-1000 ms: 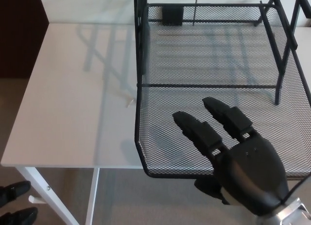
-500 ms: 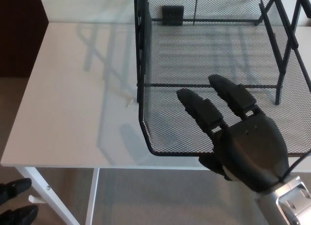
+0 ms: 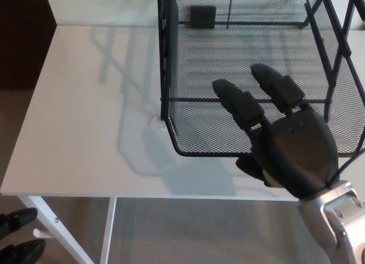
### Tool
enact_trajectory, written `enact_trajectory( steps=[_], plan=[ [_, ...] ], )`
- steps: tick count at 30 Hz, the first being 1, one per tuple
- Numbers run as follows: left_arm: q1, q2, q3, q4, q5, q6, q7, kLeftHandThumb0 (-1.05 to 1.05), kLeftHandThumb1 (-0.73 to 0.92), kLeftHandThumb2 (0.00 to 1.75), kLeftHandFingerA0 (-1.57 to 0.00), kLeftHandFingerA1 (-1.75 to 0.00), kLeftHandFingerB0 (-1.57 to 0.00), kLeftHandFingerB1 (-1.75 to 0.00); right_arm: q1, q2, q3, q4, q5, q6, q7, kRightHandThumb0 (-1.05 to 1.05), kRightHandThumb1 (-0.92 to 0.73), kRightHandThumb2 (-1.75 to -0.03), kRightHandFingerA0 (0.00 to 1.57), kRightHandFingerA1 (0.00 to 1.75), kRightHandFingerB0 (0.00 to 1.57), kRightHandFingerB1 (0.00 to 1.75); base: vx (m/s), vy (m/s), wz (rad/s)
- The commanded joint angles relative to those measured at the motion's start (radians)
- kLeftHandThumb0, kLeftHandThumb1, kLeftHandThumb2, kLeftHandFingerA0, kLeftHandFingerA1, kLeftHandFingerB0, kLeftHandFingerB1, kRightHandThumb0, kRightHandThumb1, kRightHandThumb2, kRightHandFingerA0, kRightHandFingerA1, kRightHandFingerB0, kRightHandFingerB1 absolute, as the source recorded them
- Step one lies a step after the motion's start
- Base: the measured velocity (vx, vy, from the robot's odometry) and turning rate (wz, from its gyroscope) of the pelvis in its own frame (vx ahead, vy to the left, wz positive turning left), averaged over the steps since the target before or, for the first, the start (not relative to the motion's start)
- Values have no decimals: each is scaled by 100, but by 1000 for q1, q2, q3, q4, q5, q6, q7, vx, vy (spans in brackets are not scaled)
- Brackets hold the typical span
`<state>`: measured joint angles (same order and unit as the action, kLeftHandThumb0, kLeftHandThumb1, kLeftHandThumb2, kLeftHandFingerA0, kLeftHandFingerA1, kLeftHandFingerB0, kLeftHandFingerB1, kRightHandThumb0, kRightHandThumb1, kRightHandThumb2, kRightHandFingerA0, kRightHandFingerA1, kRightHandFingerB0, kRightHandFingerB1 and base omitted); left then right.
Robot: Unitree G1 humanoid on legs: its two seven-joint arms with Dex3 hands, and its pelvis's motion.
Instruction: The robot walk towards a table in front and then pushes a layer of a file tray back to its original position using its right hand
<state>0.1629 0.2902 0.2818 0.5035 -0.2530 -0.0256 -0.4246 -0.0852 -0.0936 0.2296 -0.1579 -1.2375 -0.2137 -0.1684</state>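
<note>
A black wire-mesh file tray (image 3: 194,64) stands on the white table (image 3: 85,116), its frame posts rising at the left and right. One mesh layer (image 3: 199,135) sticks out toward me, its front rim lying over the table a little short of the table's front edge. My right hand (image 3: 279,138) lies over the right part of that front rim, fingers (image 3: 239,104) spread and stretched forward above the mesh, thumb tucked below the rim. It holds nothing. My left hand's fingers show at the lower left edge.
The table's front edge (image 3: 114,194) runs across the lower picture, with a white leg (image 3: 57,230) slanting down at the left. Two black fingers of my left hand show at the bottom left. A dark panel (image 3: 23,36) stands at the upper left.
The tray layer has slid away from me, its front rim moving from beyond the table's edge to over the table. My right hand has moved forward with it.
</note>
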Motion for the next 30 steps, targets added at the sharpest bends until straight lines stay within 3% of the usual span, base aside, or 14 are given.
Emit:
enact_trajectory(
  steps=[1, 4, 5, 7, 12, 13, 30],
  plan=[
    [-1, 22, 0, -12, 3, 16, -7, -26, 46, 62, -55, -48, -50, -44, -62, -25, 14, 62, 27, 70, 0, -44, -39, -53, 4, 26, 12, 26, 0, 0, 0],
    [0, 22, 0, -13, 4, 16, -7, -26, 46, 62, -55, -48, -50, -44, -68, -34, 25, 67, 35, 82, -5, -44, -39, -53, 4, 26, 12, 26, 0, 0, 0],
    [1, 24, -2, -24, 3, 14, -12, -28, 46, 63, -53, -48, -48, -44, -106, -26, 33, 108, 38, 105, 16, -45, -33, -58, 6, 19, 11, 26, 0, 0, 0],
    [-3, 23, -2, -20, 1, 14, -15, -27, 45, 62, -53, -48, -48, -43, -127, -25, 45, 126, 40, 122, 23, -44, -39, -52, 3, 26, 11, 26, 0, 0, 0],
    [-6, 22, 0, -24, 0, 18, -12, -25, 46, 61, -55, -47, -49, -43, -175, -23, 66, 174, 59, 149, 14, -45, -38, -53, 5, 25, 7, 23, 0, 0, 0],
    [-7, 22, -1, -25, 1, 17, -12, -26, 45, 61, -55, -48, -49, -43, -187, -23, 73, 181, 56, 160, 18, -47, -33, -68, 5, 22, 6, 21, 0, 0, 0],
    [-9, 27, -10, -41, 14, 21, -9, -24, 45, 60, -58, -47, -50, -43, -319, -36, 126, 266, 67, 261, 0, -47, -34, -67, 6, 24, 8, 23, 0, 0, 0]
  ],
)
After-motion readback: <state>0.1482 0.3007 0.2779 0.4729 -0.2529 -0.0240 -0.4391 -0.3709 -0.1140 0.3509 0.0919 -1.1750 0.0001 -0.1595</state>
